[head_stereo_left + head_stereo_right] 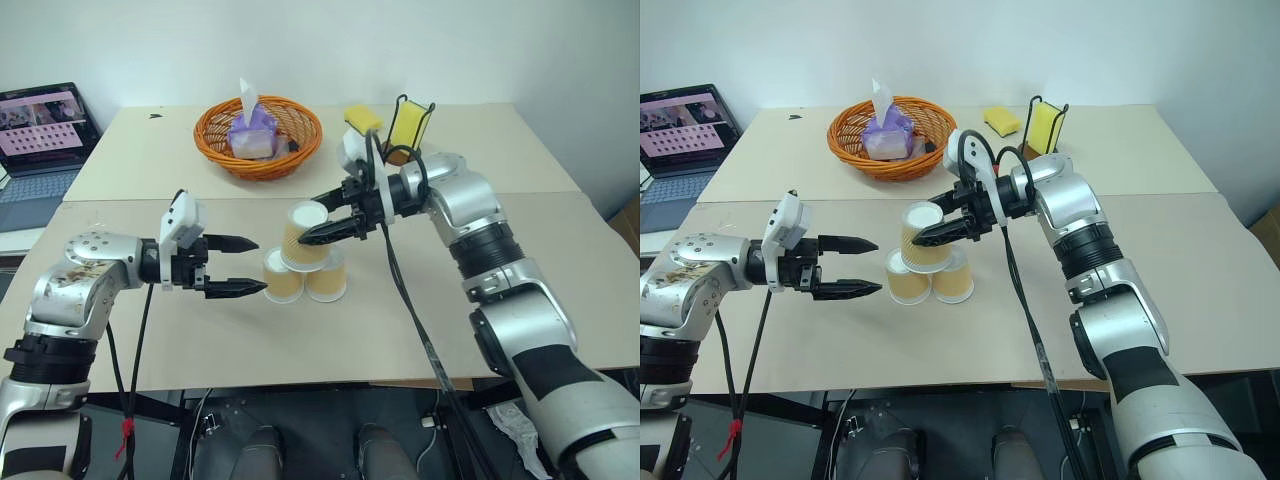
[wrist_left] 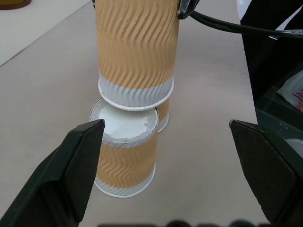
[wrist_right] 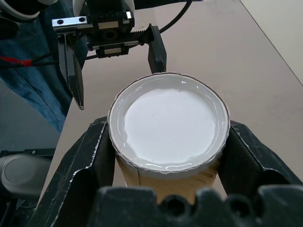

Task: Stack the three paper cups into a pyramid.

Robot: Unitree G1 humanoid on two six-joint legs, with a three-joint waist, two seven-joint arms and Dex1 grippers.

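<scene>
Head eyes look down; wrist views closely share the cups (image 2: pixel 134 71).

The three tan-orange paper cups (image 2: pixel 127 156) have rippled, matt corrugated sides and smooth white bases with a faint gloss. The beige tabletop (image 1: pixel 480 300) looks smooth and matt. The woven orange basket (image 1: pixel 258 135) appears coarse wicker. Both claws' black fingers (image 2: pixel 71 175) look like matt plastic.
</scene>
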